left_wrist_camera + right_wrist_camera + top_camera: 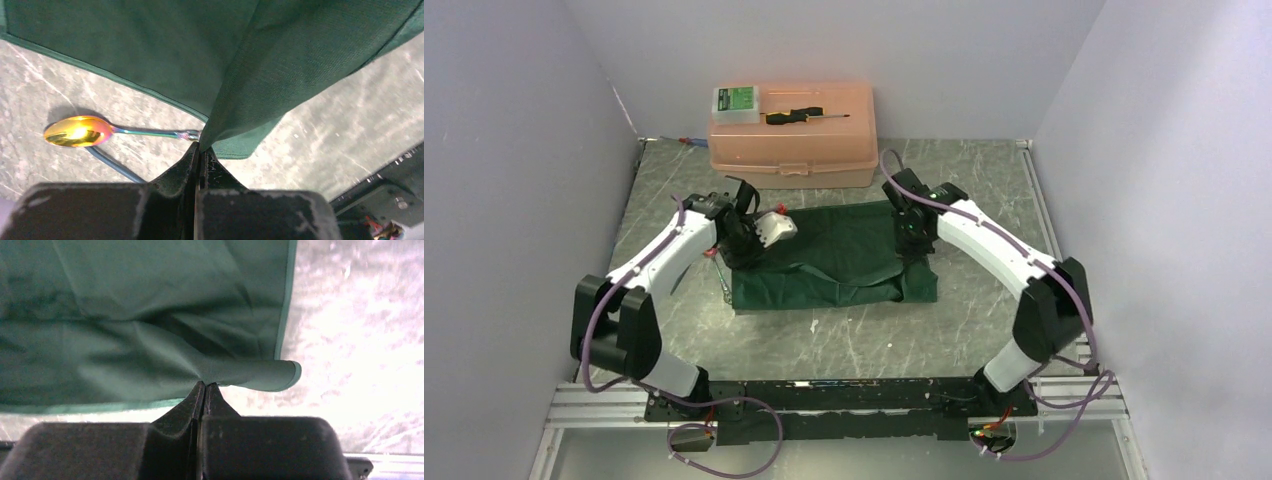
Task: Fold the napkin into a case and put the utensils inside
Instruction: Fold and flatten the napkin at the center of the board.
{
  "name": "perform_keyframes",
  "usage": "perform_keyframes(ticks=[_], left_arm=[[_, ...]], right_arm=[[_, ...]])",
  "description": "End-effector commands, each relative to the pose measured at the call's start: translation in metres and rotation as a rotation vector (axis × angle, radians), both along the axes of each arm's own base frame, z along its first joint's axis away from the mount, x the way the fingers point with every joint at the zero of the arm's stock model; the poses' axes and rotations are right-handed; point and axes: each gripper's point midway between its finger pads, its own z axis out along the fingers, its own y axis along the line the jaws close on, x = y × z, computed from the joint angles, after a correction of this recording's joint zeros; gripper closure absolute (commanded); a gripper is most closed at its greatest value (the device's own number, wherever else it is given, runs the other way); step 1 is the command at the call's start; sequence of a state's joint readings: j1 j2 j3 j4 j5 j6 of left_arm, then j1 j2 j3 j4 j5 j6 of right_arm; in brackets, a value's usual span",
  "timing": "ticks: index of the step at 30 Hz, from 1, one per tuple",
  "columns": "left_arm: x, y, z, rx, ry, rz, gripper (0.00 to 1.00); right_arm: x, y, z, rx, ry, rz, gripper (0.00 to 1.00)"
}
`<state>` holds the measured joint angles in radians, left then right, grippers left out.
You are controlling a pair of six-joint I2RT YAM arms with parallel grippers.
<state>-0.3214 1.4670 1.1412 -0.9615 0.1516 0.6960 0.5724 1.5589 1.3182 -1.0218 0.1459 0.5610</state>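
The dark green napkin (839, 260) lies partly folded in the middle of the table. My left gripper (742, 243) is shut on the napkin's left corner (235, 100) and lifts it. My right gripper (914, 240) is shut on the napkin's right corner (240, 372), also raised. A gold-headed spoon (77, 131) with an iridescent handle lies on the table under the left gripper, beside the napkin's edge. A thin dark utensil (112, 165) lies partly under the spoon. In the top view the utensils are partly hidden by the left arm.
A peach plastic box (794, 135) stands at the back, with a black-handled screwdriver (799, 116) and a small green-and-white box (736, 102) on its lid. Grey walls close in on both sides. A metal rail (824, 400) runs along the near edge.
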Motion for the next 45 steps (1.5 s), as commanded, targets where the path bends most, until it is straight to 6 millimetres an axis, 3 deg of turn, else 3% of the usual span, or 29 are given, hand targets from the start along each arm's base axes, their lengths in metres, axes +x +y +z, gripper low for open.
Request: perform_keyframes(ticks=[1,8,17,21,23,30,33,35,39,45], left_arm=[[0.05,-0.003,0.005,0.0,-0.133,0.078,0.97],[0.079,0.007,-0.013,0.041,-0.156,0.156,0.97],[0.111,0.039,-0.034,0.051,-0.182,0.299,0.97],[0.127,0.041,-0.042,0.04,-0.199,0.328,0.75],[0.136,0.04,-0.043,0.03,-0.22,0.338,0.71],[0.175,0.05,-0.026,0.042,-0.36,0.415,0.52],[0.186,0.051,-0.016,0.037,-0.394,0.431,0.34],[0.185,0.051,-0.017,0.04,-0.382,0.442,0.24],[0.174,0.047,-0.017,0.015,-0.343,0.452,0.23],[0.126,0.012,-0.01,-0.136,-0.158,0.335,0.25]], right_arm=[[0.062,0.016,0.019,0.016,-0.158,-0.004,1.0],[0.123,0.019,0.019,-0.048,-0.204,-0.018,1.0],[0.163,0.023,-0.026,-0.108,-0.153,-0.014,1.0],[0.182,0.02,-0.034,-0.123,-0.163,-0.027,1.0],[0.193,0.02,-0.033,-0.128,-0.181,-0.029,0.99],[0.224,0.017,-0.041,-0.151,-0.196,-0.043,0.61],[0.235,0.01,-0.046,-0.156,-0.199,-0.061,0.46],[0.24,0.003,-0.047,-0.164,-0.208,-0.082,0.43],[0.248,-0.02,-0.041,-0.193,-0.243,-0.141,0.32],[0.238,-0.043,-0.016,-0.204,-0.305,-0.197,0.31]])
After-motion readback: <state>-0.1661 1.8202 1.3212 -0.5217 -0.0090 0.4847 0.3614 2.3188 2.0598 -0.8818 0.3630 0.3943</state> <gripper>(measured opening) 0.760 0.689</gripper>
